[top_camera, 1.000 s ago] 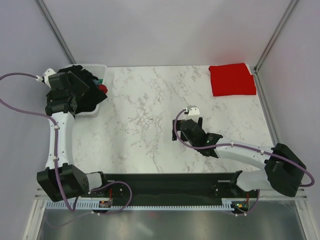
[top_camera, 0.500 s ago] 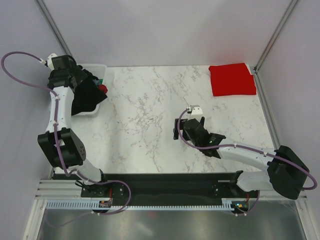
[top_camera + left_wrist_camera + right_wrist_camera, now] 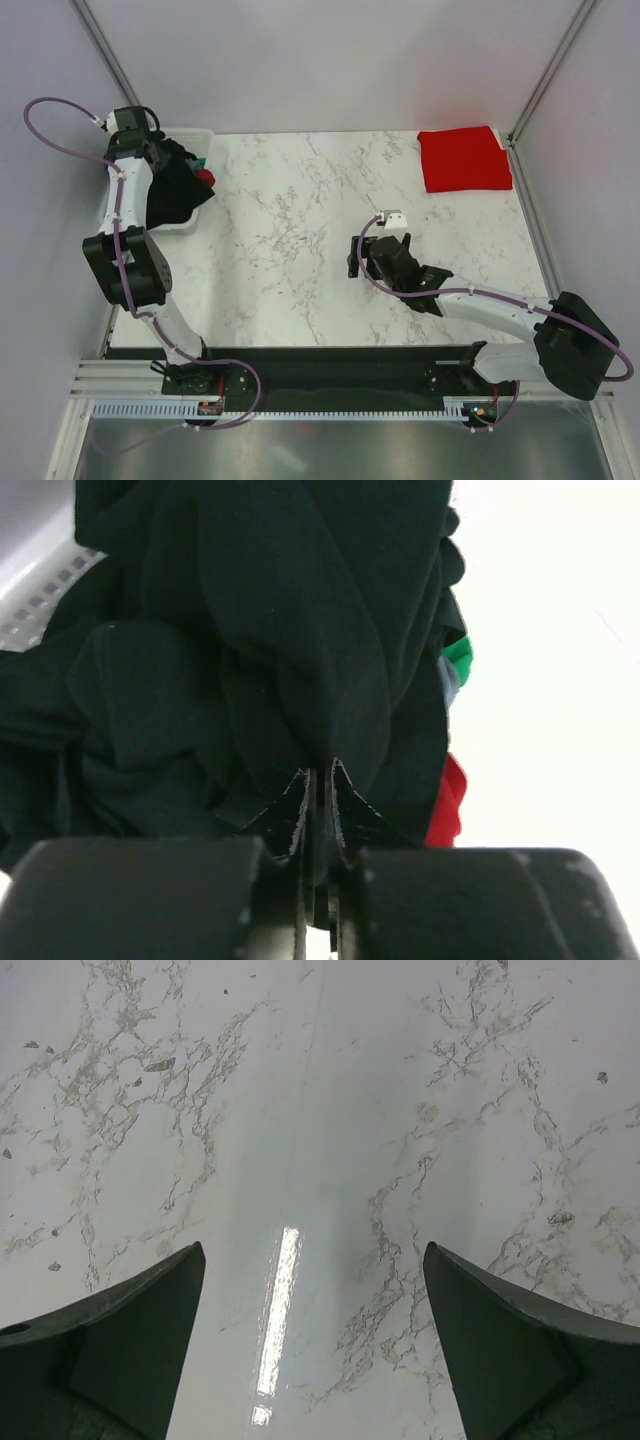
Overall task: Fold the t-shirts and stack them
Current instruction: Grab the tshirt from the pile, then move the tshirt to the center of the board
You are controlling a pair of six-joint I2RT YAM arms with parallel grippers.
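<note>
Over basket (image 3: 30, 580), left fingers (image 3: 292, 820) seemingly pinching black t-shirt (image 3: 250, 630), right fingers (image 3: 120, 1330) spread

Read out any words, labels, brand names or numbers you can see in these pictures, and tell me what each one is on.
No text can be read in any view.
The black t-shirt pinched in the left pincer shows no print.
The folded red t-shirt is plain.
The small coloured parts by the arm bases are too small to read.
</note>
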